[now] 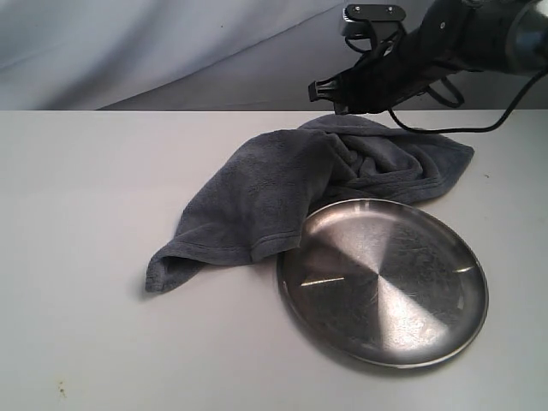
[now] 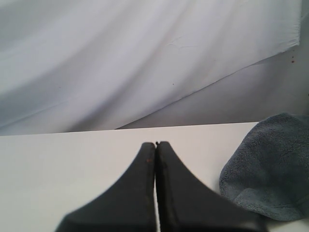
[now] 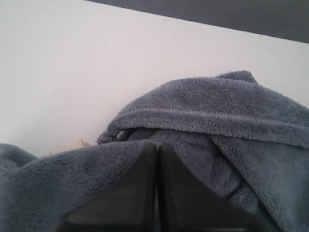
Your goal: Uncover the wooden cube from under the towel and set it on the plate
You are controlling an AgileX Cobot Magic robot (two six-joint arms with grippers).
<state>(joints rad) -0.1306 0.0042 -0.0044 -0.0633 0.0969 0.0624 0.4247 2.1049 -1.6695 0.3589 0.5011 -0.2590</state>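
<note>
- A plain white counter (image 1: 86, 214) spans the scene from near edge to far.
- A pale, creased fabric backdrop (image 1: 128, 43) hangs behind its far edge.
- Tiny dark specks (image 1: 61, 390) mark the near-left corner.

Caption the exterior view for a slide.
Crumpled towel against the plate, right gripper at the towel's far edge.

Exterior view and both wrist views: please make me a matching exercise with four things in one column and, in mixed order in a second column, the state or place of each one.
Column one
1. towel
2. plate
3. left gripper
4. right gripper

Column two
A. shut, with soft folds of cloth directly in front
B. shiny silver, nothing on it
C. dark grey-blue, crumpled on the table
D. shut, with white table ahead and cloth off to one side

Pairs: 1-C, 2-B, 3-D, 4-A
</note>
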